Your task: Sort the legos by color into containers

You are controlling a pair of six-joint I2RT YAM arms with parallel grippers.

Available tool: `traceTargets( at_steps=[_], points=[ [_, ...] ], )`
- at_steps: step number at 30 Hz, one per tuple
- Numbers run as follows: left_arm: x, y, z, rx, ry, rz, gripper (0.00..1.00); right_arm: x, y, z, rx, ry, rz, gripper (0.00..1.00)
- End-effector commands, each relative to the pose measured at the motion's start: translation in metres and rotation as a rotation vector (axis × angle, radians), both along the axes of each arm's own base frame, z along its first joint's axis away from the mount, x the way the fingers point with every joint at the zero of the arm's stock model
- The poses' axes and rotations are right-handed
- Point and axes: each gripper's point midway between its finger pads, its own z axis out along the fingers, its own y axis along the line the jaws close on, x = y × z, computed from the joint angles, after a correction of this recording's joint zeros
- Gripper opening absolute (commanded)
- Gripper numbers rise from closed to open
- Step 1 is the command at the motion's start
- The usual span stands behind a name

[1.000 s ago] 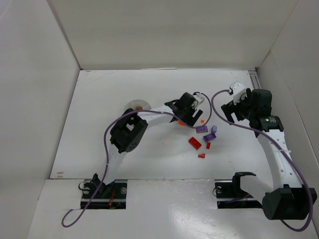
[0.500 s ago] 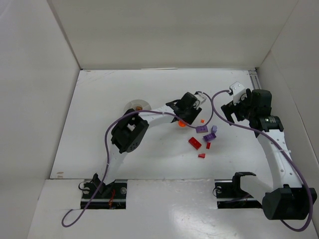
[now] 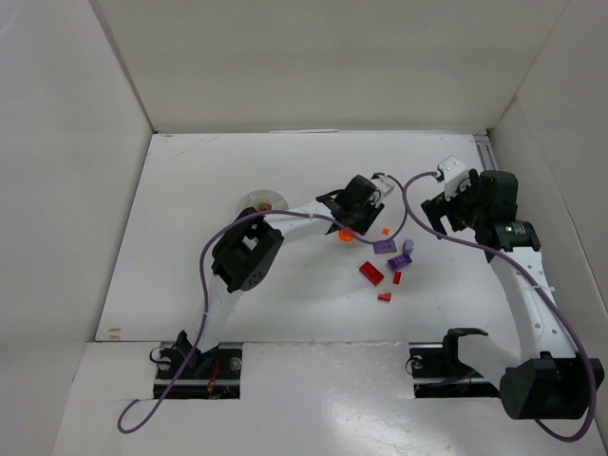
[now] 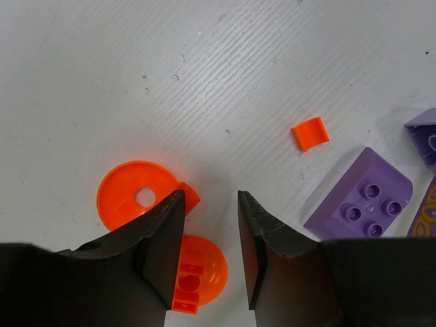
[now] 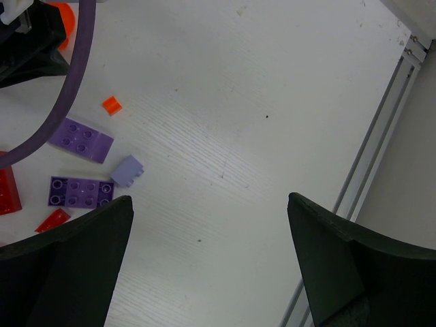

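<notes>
Legos, small plastic bricks in purple (image 3: 385, 245) and red (image 3: 370, 273), lie loose at mid-table, well apart from the round white divided dish (image 3: 264, 201), which sits farther left and is partly hidden by the left forearm. The left arm folds at its elbow and reaches right, wrist turned down over the orange pieces. In the wrist view the left gripper (image 4: 211, 204) has its jaws parted by a narrow gap. A flat orange disc with a centre hole (image 4: 133, 194) and an orange domed piece (image 4: 201, 272) lie against the left finger. Neither piece touches the right finger, so nothing is clamped. A small orange curved tile (image 4: 310, 133) lies apart. The right arm rises along the right side, and the right gripper (image 5: 210, 204) has its jaws spread wide over bare white table (image 5: 225, 88). Compared with a second earlier, the left wrist has shifted slightly; the right arm and the loose bricks are unchanged. A purple piece with gold patterning (image 4: 424, 211) is too cropped to read.
</notes>
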Motion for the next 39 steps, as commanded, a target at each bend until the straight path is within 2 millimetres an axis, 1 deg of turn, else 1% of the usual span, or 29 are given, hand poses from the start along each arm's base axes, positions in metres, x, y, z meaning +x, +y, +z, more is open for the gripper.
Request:
traceTargets(
  at_steps=[1,3,4,5,6,7,8,10,11,12,18,19,21,23,25,26,29,30,32,33,34,38,39],
  points=[
    [0.008,-0.008,0.048,-0.087,-0.072,0.018,0.33,0.001,-0.002,0.007,-0.007,-0.031,-0.003,0.99],
    [0.008,-0.008,0.048,-0.092,-0.066,0.024,0.35,0.001,-0.002,0.007,-0.007,-0.031,-0.003,0.99],
    [0.008,-0.008,0.048,-0.092,-0.066,0.024,0.38,0.001,-0.002,0.007,-0.007,-0.031,-0.003,0.99],
    [0.009,-0.006,0.043,-0.081,-0.066,0.032,0.40,0.001,-0.002,0.007,-0.007,-0.031,-0.003,0.99],
    [0.013,-0.007,0.048,-0.085,-0.079,0.040,0.40,0.002,-0.002,0.011,-0.007,-0.040,-0.003,0.99],
    [0.013,-0.007,0.039,-0.073,-0.068,0.041,0.42,0.001,-0.002,0.009,-0.007,-0.031,-0.003,0.99],
    [0.015,-0.007,0.043,-0.070,-0.074,0.047,0.42,0.001,-0.002,0.009,-0.007,-0.031,-0.003,0.99],
    [0.018,-0.004,0.029,-0.035,-0.068,0.068,0.42,0.001,-0.002,0.009,-0.007,-0.031,-0.003,0.99],
    [0.020,-0.003,0.032,-0.030,-0.074,0.076,0.42,0.001,-0.002,0.009,-0.007,-0.031,-0.003,0.99],
    [0.021,-0.002,0.027,-0.019,-0.073,0.083,0.42,0.001,-0.002,0.009,-0.007,-0.031,-0.003,0.99],
    [0.031,0.009,0.028,0.014,-0.113,0.154,0.42,0.002,-0.002,0.006,-0.007,-0.021,-0.003,0.99],
    [0.031,0.010,0.023,0.021,-0.107,0.154,0.42,0.002,-0.002,0.006,-0.007,-0.021,-0.003,0.99],
    [0.030,0.009,0.022,0.024,-0.109,0.138,0.42,0.002,-0.002,0.006,-0.007,-0.021,-0.003,0.99],
    [0.025,0.007,0.013,0.027,-0.083,0.117,0.42,0.002,-0.002,0.006,-0.007,-0.021,-0.003,0.99],
    [0.025,0.008,0.013,0.032,-0.088,0.111,0.42,0.002,-0.002,0.006,-0.007,-0.021,-0.003,0.99],
    [0.025,0.008,0.008,0.039,-0.082,0.111,0.42,0.002,-0.002,0.006,-0.007,-0.021,-0.003,0.99],
    [0.024,0.007,0.008,0.041,-0.083,0.097,0.42,0.003,-0.002,0.004,-0.006,-0.012,-0.003,0.99],
    [0.024,0.008,0.002,0.049,-0.076,0.096,0.42,0.003,-0.002,0.004,-0.006,-0.012,-0.003,0.99],
    [0.025,0.009,0.002,0.053,-0.081,0.103,0.42,0.003,-0.002,0.004,-0.006,-0.012,-0.003,0.99],
    [0.024,0.010,-0.004,0.061,-0.074,0.102,0.42,0.003,-0.002,0.004,-0.006,-0.012,-0.003,0.99],
    [0.024,0.012,-0.005,0.074,-0.074,0.110,0.42,0.003,-0.002,0.004,-0.006,-0.012,-0.003,0.99],
    [0.025,0.013,-0.005,0.073,-0.075,0.122,0.29,0.004,-0.002,0.001,-0.006,-0.003,-0.003,0.99],
    [0.026,0.013,0.002,0.063,-0.082,0.123,0.27,0.004,-0.002,0.001,-0.006,-0.003,-0.003,0.99]
  ],
)
